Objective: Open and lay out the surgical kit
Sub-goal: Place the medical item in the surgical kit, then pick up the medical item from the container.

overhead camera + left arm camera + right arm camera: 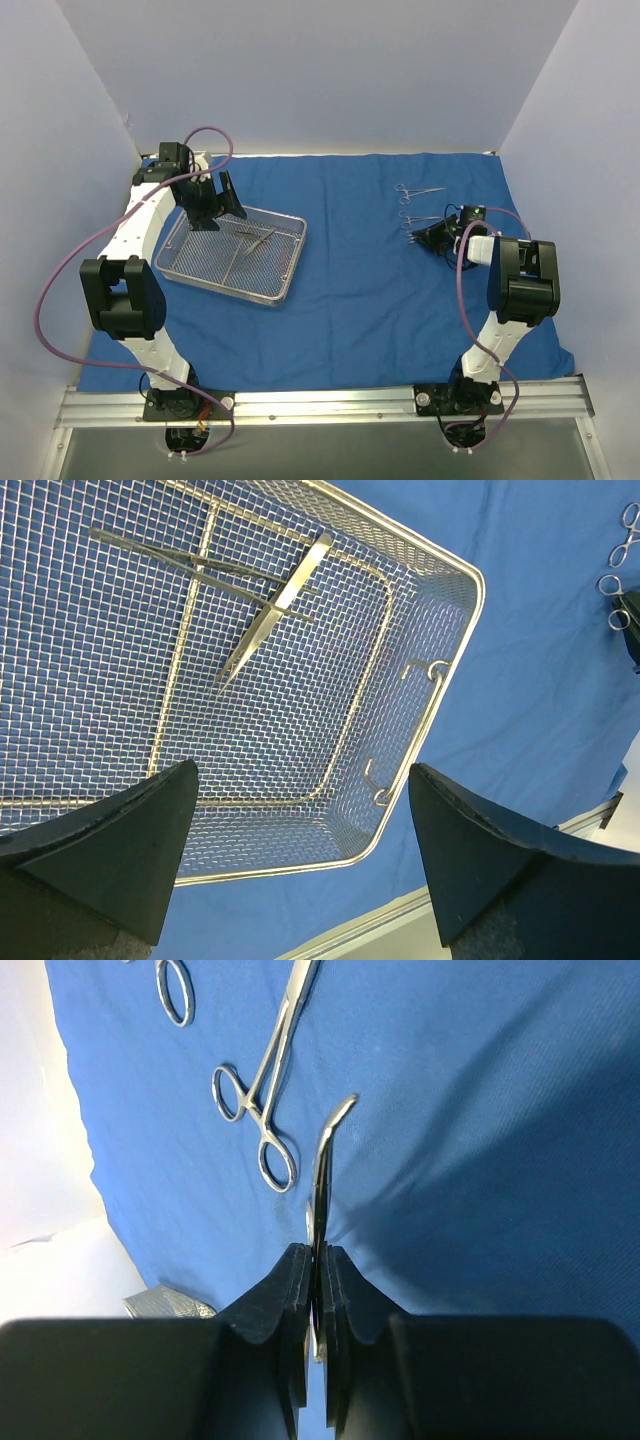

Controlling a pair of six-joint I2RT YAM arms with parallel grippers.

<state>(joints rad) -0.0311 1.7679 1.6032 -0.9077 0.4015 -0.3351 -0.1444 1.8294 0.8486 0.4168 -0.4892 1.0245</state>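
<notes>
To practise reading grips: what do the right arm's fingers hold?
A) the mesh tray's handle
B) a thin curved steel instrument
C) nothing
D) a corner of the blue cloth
B: the right fingers are shut on a thin curved steel instrument.

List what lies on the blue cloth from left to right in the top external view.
Wire-mesh tray holding two instruments → two ring-handled instruments on the blue cloth. Left gripper overlaps the tray, right gripper, shut on a third instrument, overlaps those; both omitted.
</notes>
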